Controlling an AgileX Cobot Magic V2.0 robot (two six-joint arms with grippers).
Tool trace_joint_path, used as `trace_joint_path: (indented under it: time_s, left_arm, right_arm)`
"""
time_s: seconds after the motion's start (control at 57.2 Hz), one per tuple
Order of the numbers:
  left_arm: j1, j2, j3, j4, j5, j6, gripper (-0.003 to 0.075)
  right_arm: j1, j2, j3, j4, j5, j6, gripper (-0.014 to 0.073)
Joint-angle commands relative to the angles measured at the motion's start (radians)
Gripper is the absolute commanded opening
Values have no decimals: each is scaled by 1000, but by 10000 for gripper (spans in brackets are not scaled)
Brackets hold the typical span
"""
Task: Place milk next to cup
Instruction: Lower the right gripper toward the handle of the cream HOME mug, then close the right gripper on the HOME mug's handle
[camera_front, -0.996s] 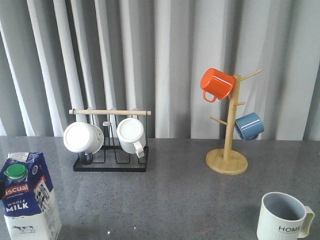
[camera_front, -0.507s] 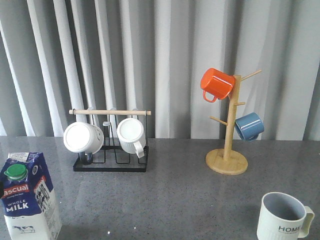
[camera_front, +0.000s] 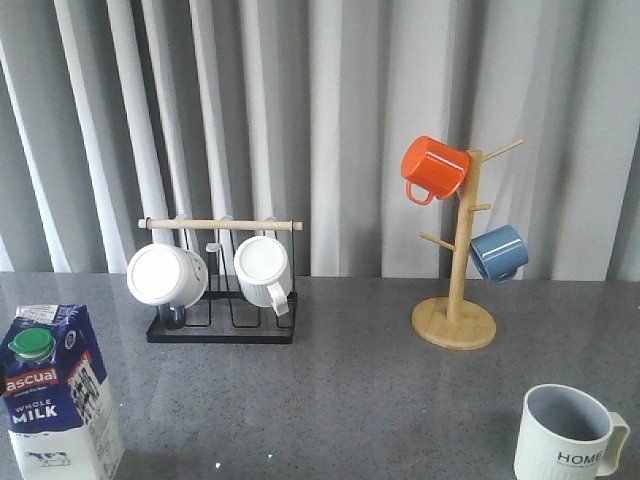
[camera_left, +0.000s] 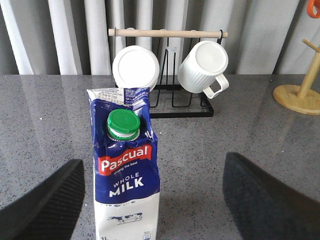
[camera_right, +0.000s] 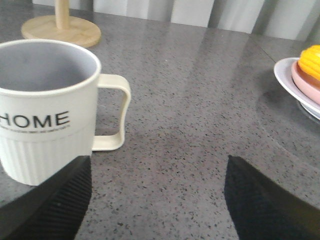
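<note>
The milk (camera_front: 60, 395) is seen upright at the table's (camera_front: 340, 390) front left corner, with the cup (camera_front: 568, 432) well apart at the front right corner, handle turned to the right. The left pincer (camera_left: 152, 200) is held apart with the milk standing ahead of its fingers (camera_left: 45, 202), untouched. The right pincer (camera_right: 155, 200) is likewise held apart, just beside the cup and not touching it.

Milk (camera_front: 58, 400) base & cup (camera_front: 566, 432) base cut off by front-view edge.
</note>
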Motion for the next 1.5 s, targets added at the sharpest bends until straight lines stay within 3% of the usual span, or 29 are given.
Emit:
trace_joint_path:
  time_s: [0.0,0.402,1.119,1.486]
  left_arm:
    - [-6,-1,-34,-7,-71,-3,540]
    - [-6,-1,-34,-7,-71,-3,540]
    - [-6,-1,-34,-7,-71,-3,540]
    - [-6,-1,-34,-7,-71,-3,540]
  right_arm:
    - [-7,46,-27,5,-128,-19,544]
    - [-7,228,-96,-91,-196,46,541]
    - [-6,311,-96,-222,-306,159,509]
    - [-6,412,-96,-244,-456,205,486]
